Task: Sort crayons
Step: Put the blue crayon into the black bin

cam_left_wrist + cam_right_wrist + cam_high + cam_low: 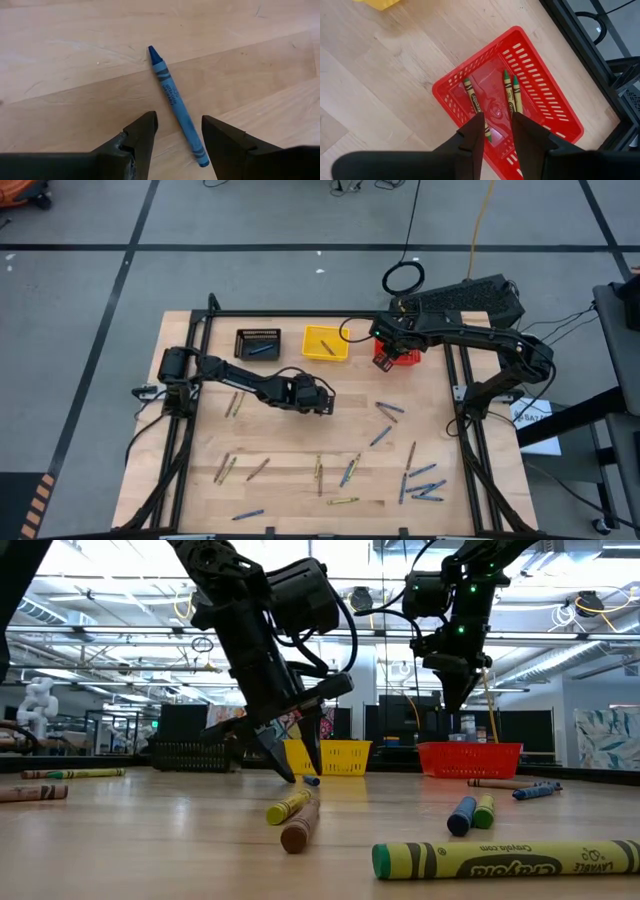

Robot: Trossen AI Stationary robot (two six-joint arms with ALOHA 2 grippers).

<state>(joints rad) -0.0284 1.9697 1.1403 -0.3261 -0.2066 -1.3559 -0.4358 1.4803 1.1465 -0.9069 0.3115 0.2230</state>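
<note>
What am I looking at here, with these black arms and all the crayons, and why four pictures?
It is one robot with two arms at a wooden table, filmed by four cameras at once. One looks down from above, one sits level with the table top, and one rides on each wrist.

Loose crayons lie scattered on the table. At the far edge stand three small baskets: black, yellow and red.

The left gripper is open, low over the table, its fingers either side of a blue crayon it has not gripped. The right gripper hangs over the red basket, which holds three green crayons. It holds nothing.
</note>
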